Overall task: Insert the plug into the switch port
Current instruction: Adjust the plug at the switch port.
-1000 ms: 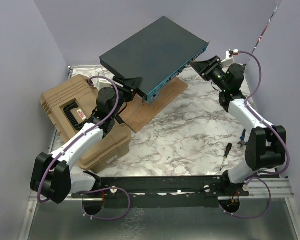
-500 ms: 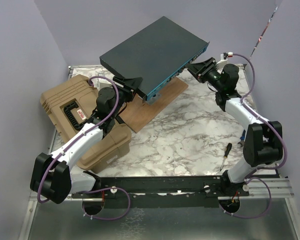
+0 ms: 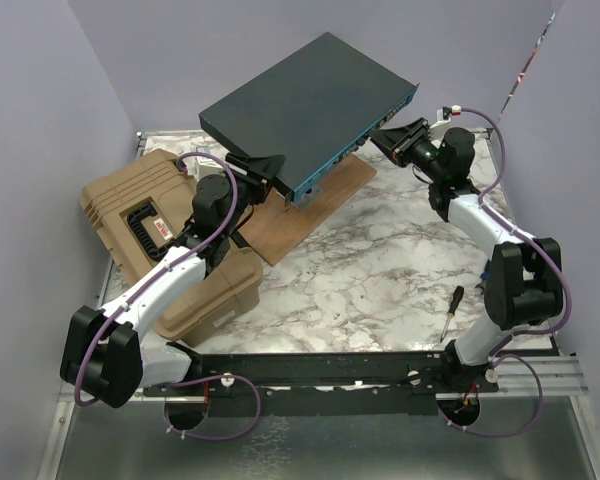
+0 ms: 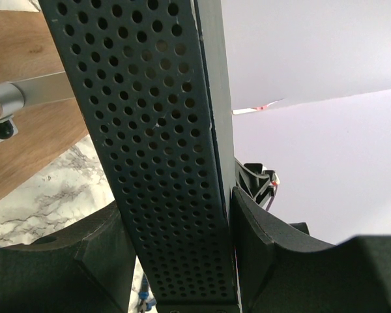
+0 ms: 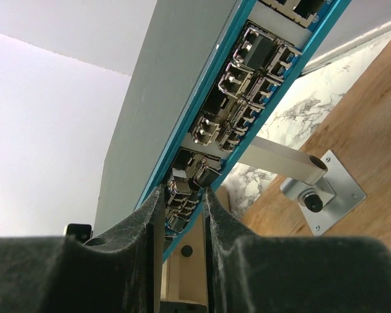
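The overhead camera looks down from the near side; the wrist cameras face the switch [image 3: 302,108] close-up (common to all views).

The workspace is closed in on three sides by plain lavender walls: a left wall [image 3: 40,120], a back wall [image 3: 180,40] and a right wall [image 3: 580,150]. A thin seam [image 3: 533,55] with red marks is seen where the back and right walls meet. A table [image 3: 380,270] with a white-and-grey marble pattern is set between the walls, and a wooden board [image 3: 325,195] is laid flat on it toward the back. The near edge is bounded by a black rail [image 3: 570,372]. In front of the rail, a brushed grey metal sheet [image 3: 330,450] is seen, carrying a dull sheen. The scene is lit softly and evenly.
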